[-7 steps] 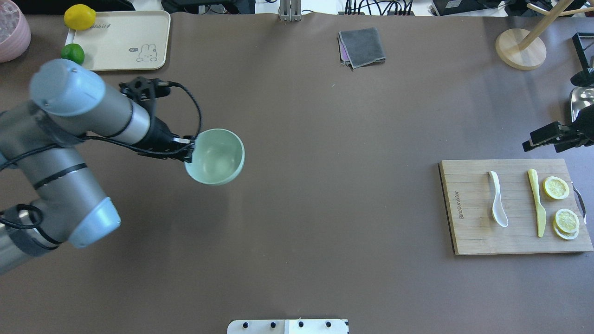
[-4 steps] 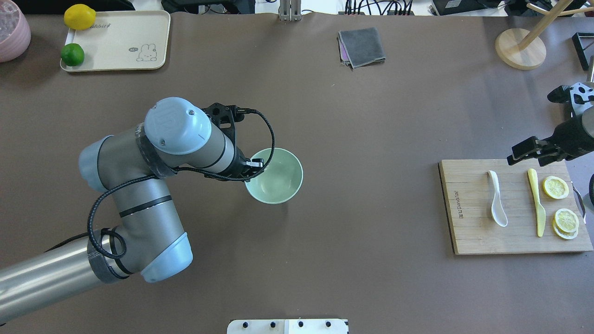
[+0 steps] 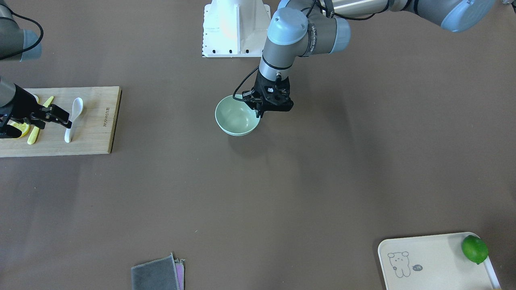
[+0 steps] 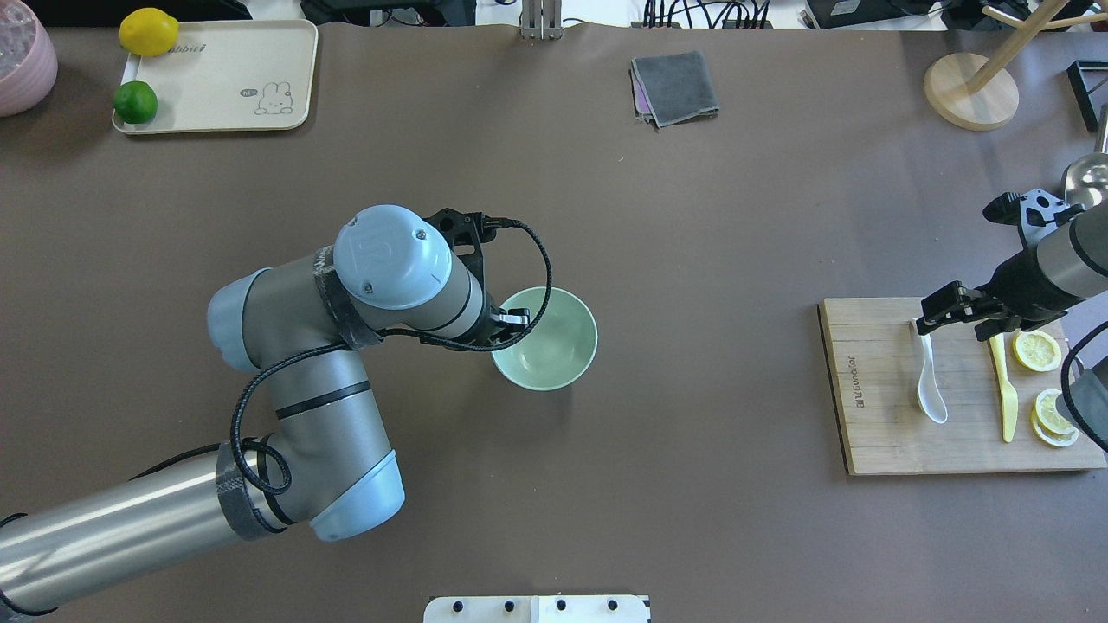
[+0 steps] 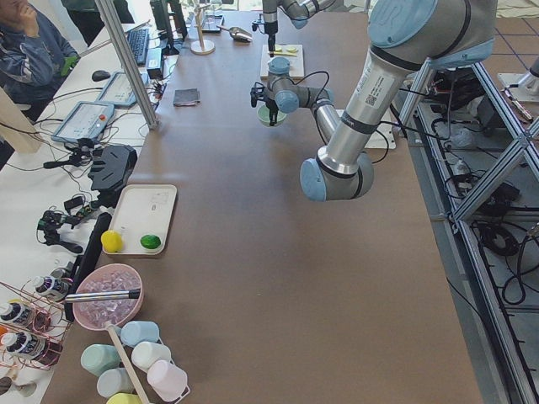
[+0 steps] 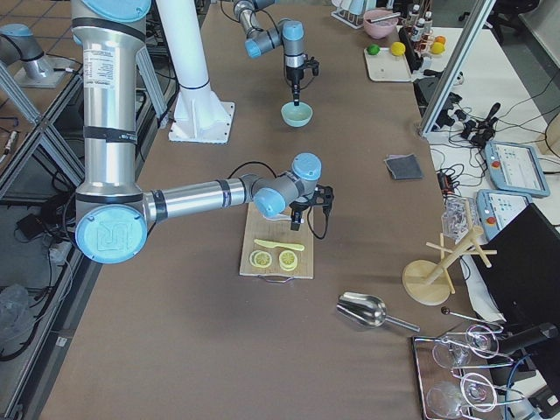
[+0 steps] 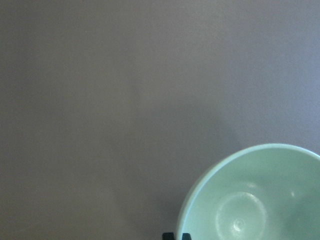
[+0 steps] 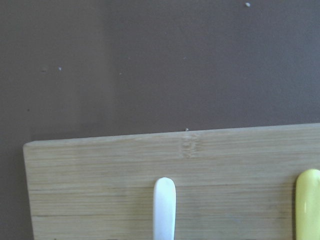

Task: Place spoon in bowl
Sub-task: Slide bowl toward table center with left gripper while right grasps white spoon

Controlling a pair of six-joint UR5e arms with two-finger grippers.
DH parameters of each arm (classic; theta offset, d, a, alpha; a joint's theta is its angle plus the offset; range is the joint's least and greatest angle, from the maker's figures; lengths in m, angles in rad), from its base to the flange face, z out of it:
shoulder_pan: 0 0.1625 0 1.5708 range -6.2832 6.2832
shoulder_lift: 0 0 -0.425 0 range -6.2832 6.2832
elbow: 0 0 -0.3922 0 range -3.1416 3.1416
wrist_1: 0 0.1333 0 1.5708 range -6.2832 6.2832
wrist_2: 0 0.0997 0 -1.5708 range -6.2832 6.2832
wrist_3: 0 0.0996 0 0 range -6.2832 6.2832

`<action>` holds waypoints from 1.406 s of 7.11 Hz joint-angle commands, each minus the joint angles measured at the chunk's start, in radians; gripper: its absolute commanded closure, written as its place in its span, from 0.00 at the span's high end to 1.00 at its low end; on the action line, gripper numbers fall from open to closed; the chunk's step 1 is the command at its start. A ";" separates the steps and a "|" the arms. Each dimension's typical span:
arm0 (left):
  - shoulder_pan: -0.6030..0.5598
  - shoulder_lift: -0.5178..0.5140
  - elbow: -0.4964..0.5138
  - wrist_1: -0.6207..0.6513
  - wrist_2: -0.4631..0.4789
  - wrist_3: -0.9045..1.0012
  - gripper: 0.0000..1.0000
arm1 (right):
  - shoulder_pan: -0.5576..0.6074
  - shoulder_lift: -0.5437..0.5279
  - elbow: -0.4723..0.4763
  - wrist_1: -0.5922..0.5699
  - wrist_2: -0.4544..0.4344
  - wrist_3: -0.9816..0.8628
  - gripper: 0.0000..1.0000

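The pale mint-green bowl (image 4: 554,346) is at the table's middle, upright; whether it rests on the table or hangs just above it I cannot tell. My left gripper (image 4: 509,322) is shut on its near-left rim, also seen in the front view (image 3: 258,109). The bowl (image 7: 255,200) fills the left wrist view's lower right. The white spoon (image 4: 928,381) lies on the wooden cutting board (image 4: 866,407) at the right. My right gripper (image 4: 933,317) hovers open over the spoon's handle end. The spoon handle (image 8: 164,207) shows in the right wrist view.
A yellow knife (image 4: 1004,389) and lemon slices (image 4: 1037,350) lie on the board beside the spoon. A grey cloth (image 4: 675,86) lies at the far middle, a tray (image 4: 234,86) with a lemon and a lime at far left, a wooden stand (image 4: 969,91) at far right.
My left arm has carried the bowl rightward from the table's left part to its middle. My right gripper has moved in from the right edge to above the spoon's handle.
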 commanded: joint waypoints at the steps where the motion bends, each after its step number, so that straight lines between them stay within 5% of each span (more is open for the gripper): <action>1: 0.027 -0.010 0.027 -0.016 0.040 -0.002 0.00 | -0.018 -0.001 -0.001 0.001 -0.018 0.014 0.88; 6: 0.028 0.001 0.057 -0.060 0.040 -0.001 0.00 | -0.081 0.005 -0.004 0.000 -0.047 0.068 0.77; 7: 0.028 0.002 0.062 -0.059 0.040 0.001 0.00 | -0.081 0.002 -0.001 0.000 -0.048 0.069 0.57; 9: 0.028 0.004 0.071 -0.059 0.040 0.001 0.00 | -0.081 0.005 0.005 0.000 -0.048 0.077 0.01; 10: 0.028 0.004 0.070 -0.059 0.040 -0.001 0.00 | -0.081 0.006 0.008 0.000 -0.046 0.077 0.00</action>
